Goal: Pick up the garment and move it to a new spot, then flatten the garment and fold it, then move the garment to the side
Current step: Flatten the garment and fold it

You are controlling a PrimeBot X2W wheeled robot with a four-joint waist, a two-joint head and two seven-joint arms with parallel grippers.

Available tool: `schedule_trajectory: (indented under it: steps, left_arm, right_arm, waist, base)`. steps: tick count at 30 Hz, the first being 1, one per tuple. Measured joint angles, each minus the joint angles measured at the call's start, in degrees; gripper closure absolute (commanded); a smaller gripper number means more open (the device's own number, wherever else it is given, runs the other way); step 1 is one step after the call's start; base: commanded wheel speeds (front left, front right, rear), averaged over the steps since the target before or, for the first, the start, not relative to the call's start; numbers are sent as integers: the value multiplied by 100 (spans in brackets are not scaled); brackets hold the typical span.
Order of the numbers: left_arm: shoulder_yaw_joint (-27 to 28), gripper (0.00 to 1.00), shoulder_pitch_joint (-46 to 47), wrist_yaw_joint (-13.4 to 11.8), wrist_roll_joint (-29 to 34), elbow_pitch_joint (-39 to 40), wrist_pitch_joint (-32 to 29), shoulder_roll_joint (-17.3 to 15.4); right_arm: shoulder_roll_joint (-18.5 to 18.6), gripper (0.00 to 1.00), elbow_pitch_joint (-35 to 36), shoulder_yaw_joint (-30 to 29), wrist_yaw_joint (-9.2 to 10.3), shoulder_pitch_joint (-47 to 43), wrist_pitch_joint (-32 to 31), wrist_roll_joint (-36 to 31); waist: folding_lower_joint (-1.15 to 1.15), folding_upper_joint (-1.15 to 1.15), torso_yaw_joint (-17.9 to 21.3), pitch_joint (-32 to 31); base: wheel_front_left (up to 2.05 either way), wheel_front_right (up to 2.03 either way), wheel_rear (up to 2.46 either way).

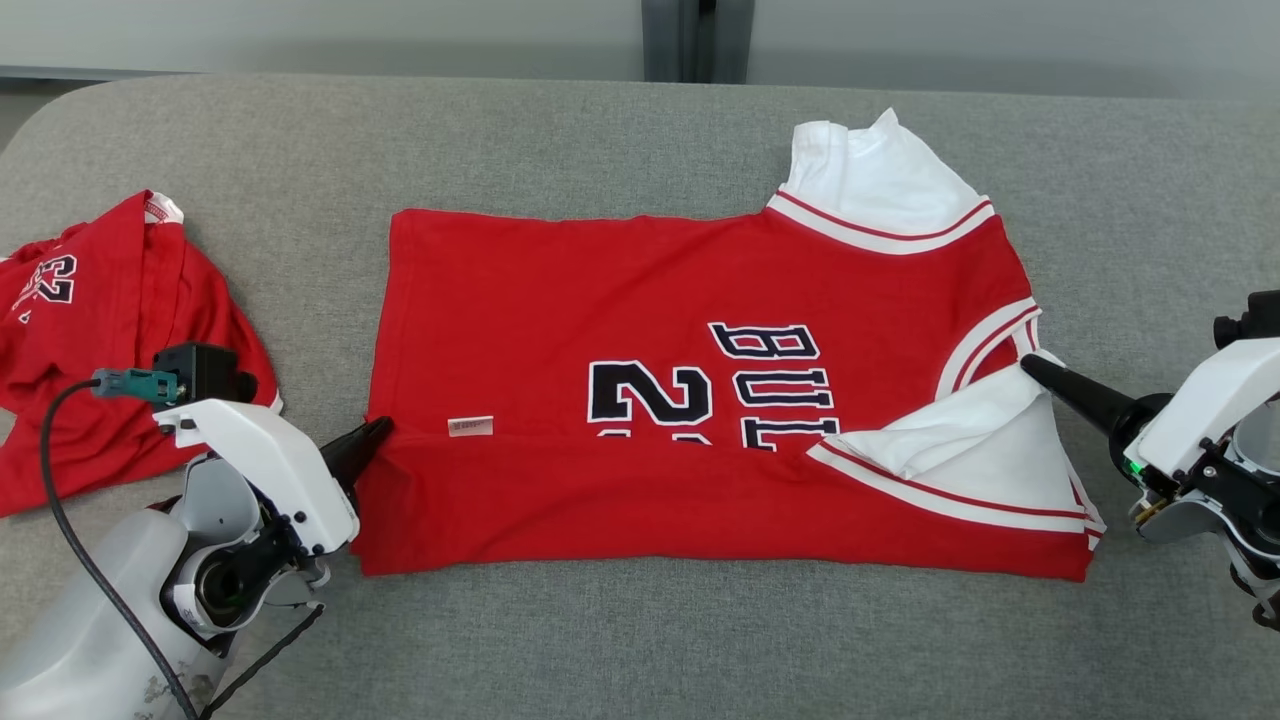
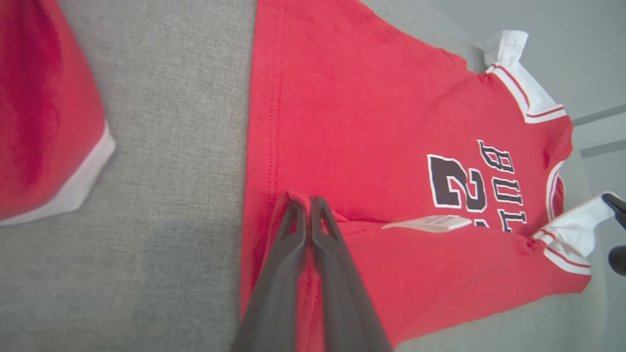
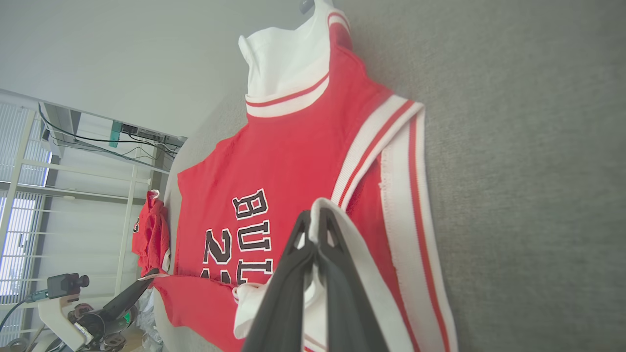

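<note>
The left gripper ends in two long, dark grey fingers that taper to a point, each with a slim triangular cut-out near the tip. Behind them sits a white, angular wrist shell over a pale grey, rounded forearm. A small black camera block rides on top, with a teal plug and a thin black cable running from it. The right gripper looks much the same, with dark fingers and a white right shell, and has a tiny green light by its black joint.
</note>
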State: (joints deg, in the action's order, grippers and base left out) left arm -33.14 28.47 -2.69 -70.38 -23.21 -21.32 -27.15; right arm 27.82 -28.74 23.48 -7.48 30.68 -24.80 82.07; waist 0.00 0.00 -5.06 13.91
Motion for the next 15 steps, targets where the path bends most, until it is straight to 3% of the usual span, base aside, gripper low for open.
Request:
schedule_trajectory:
  steps: [11, 12, 13, 14, 15]
  left_arm:
    - [-158, 100, 200, 171, 179, -501, 74, 163]
    - [-159, 91, 229, 202, 180, -533, 93, 180]
    - [-160, 73, 249, 220, 180, -558, 112, 199]
    - [-162, 55, 255, 234, 180, -592, 120, 215]
    - [-168, 34, 255, 245, 180, -630, 120, 230]
  right_arm:
    - [-59, 100, 12, 80, 0, 58, 14, -73]
    - [-63, 82, 15, 78, 0, 58, 26, -78]
    - [-75, 51, 16, 53, 0, 59, 119, -81]
    - [-93, 0, 15, 9, 0, 64, 198, -83]
    - [-123, 0, 7, -53, 0, 71, 234, -42]
  waist:
    - [0, 0, -15, 116]
    - [0, 0, -17, 116]
    - [0, 0, -20, 117]
    - [0, 0, -23, 120]
    - [0, 0, -28, 121]
  base:
    - [0, 0, 0]
    - [0, 0, 0]
    - [0, 0, 0]
    - [0, 0, 0]
    - [0, 0, 0]
